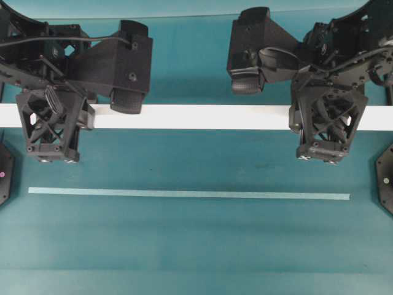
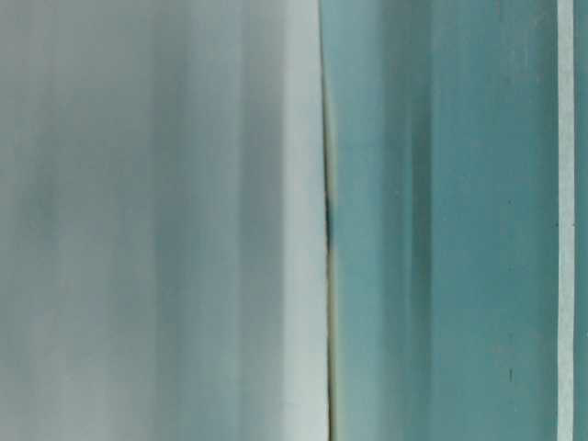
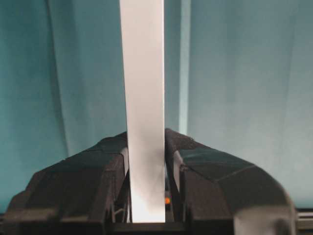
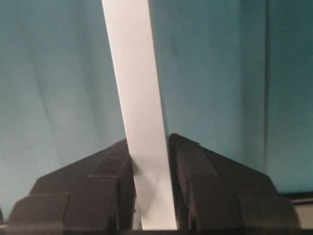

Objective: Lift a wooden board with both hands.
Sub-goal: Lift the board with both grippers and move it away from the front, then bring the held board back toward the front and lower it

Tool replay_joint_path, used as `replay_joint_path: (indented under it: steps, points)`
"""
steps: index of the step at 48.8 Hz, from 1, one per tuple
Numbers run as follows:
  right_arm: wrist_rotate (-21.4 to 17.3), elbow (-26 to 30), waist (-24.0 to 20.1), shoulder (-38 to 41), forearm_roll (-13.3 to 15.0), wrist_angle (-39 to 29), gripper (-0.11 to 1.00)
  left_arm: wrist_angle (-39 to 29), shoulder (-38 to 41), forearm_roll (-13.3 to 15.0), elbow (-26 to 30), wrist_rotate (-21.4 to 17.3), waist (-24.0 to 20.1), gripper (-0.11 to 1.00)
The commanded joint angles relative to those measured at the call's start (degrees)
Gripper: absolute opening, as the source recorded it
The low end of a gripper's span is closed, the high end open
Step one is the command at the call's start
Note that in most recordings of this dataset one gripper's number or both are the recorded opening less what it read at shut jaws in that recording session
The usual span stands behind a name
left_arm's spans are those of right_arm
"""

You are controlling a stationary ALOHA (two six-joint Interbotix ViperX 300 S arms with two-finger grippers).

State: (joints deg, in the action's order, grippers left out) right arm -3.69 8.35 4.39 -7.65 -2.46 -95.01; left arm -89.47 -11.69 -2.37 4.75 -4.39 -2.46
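Across the upper middle of the overhead frame, wooden board [image 1: 190,117] runs level. Left gripper [image 3: 145,196] and right gripper [image 4: 151,196] each clamp it near an end. Pale strip [image 1: 189,194] lies on surface [image 1: 196,246] below. Lift apparently underway; next calls for matched, level raising.

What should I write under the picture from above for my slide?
Two robot grippers, left and right, each clamp the long white board above a teal table, with a thin pale strip in front.

Both arms reach in from the left and right sides, wrists bent downward. The left gripper [image 1: 54,117] and right gripper [image 1: 325,120] each have their jaws clamped on the wooden board [image 1: 196,117].
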Motion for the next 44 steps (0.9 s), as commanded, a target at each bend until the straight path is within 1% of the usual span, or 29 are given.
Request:
replay_joint_path:
  steps: [1, 33, 39, 44]
  points:
    - [-1.1, 1.7, 0.3, 0.4, -0.1, 1.2, 0.22, 1.2, -0.3, 0.1, 2.2, -0.2, 0.3, 0.17]
    - [-1.1, 0.9, 0.3, 0.9, -0.2, 1.4, 0.22, 1.2, -0.2, 0.1, 1.8, -0.1, 0.3, 0.17]
    - [-1.1, -0.4, 0.3, 0.9, -0.2, 1.5, 0.22, 1.7, -0.1, 0.1, 0.9, -0.1, 0.3, 0.17]
    - [-0.9, -3.1, 0.3, 1.1, -0.2, 1.8, 0.22, 2.6, 0.2, 0.1, -1.7, -0.1, 0.3, 0.18]
